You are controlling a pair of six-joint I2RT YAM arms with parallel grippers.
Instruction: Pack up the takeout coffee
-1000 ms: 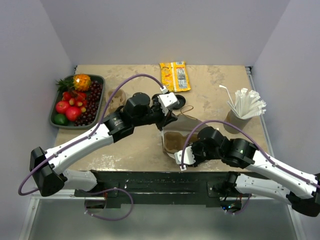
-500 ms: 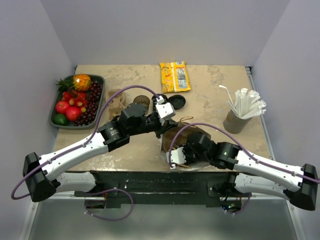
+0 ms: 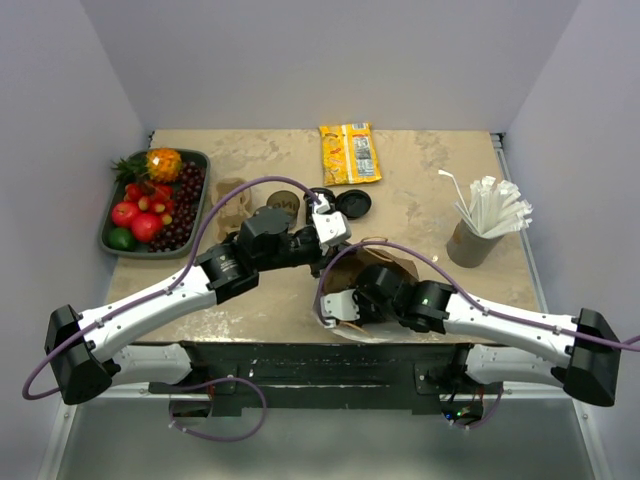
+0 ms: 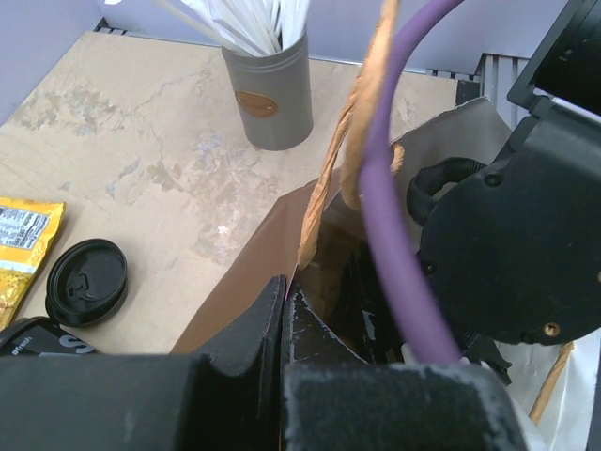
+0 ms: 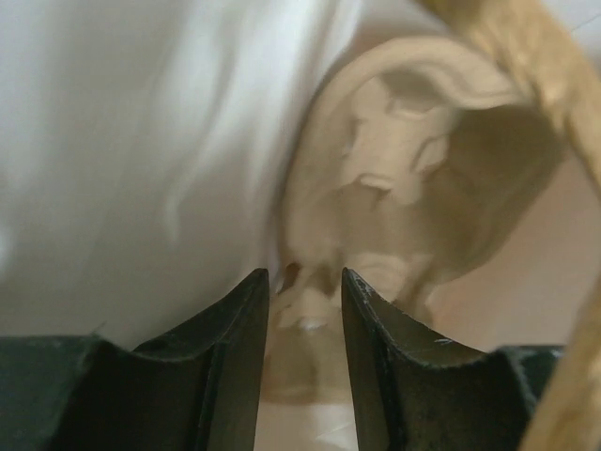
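Observation:
A brown paper bag [image 3: 378, 262] lies at the table's near middle. My left gripper [image 3: 333, 245] is shut on the bag's rim [image 4: 299, 246], and a twisted paper handle [image 4: 362, 113] stands up beside it. At the bag's near-left mouth is my right gripper [image 3: 330, 312]; its jaws stand apart with nothing gripped. In the right wrist view the right gripper [image 5: 305, 282] faces a blurred beige moulded shape [image 5: 413, 188], with a white sheet [image 5: 141, 160] to the left. A brown coffee cup [image 3: 285, 203] shows partly behind the left arm. Its black lid [image 3: 352, 203] lies loose.
A pulp cup carrier [image 3: 230, 200] sits left of the cup. Behind it at far left is a fruit tray [image 3: 108, 222]. A grey holder of wrapped straws [image 3: 468, 243] stands at the right. A yellow snack packet [image 3: 350, 152] lies at the back.
My right gripper has moved lower at the bag's mouth. The left gripper drew the bag's rim slightly nearer and the bag shifted with it.

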